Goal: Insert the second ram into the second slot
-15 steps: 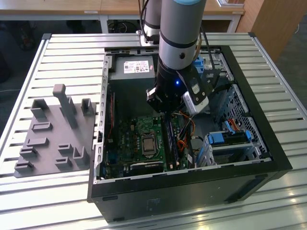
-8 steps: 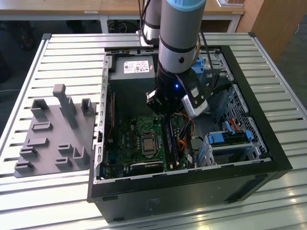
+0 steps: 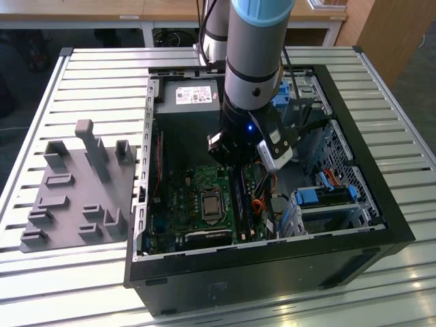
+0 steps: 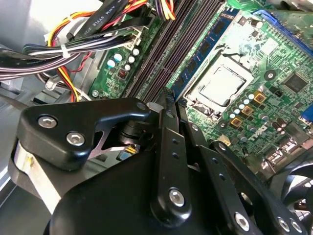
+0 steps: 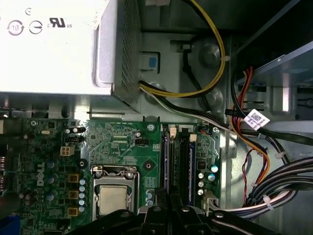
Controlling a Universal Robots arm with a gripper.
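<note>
Tool (image 4: 166,105) above memory slots (image 5: 183,164), cable bundle (image 4: 73,44) beside, processor socket (image 5: 112,198) near

Matt black plastic hand (image 4: 168,105); glossy green motherboard (image 5: 127,147); brushed metal CPU lid (image 4: 220,85).

The second ram (image 5: 166,166) sat upright on edge in its slot (image 5: 172,169) beside the processor socket, a thin blue stick with dark chips (image 4: 211,36) showing along its face in the second wrist view.
</note>
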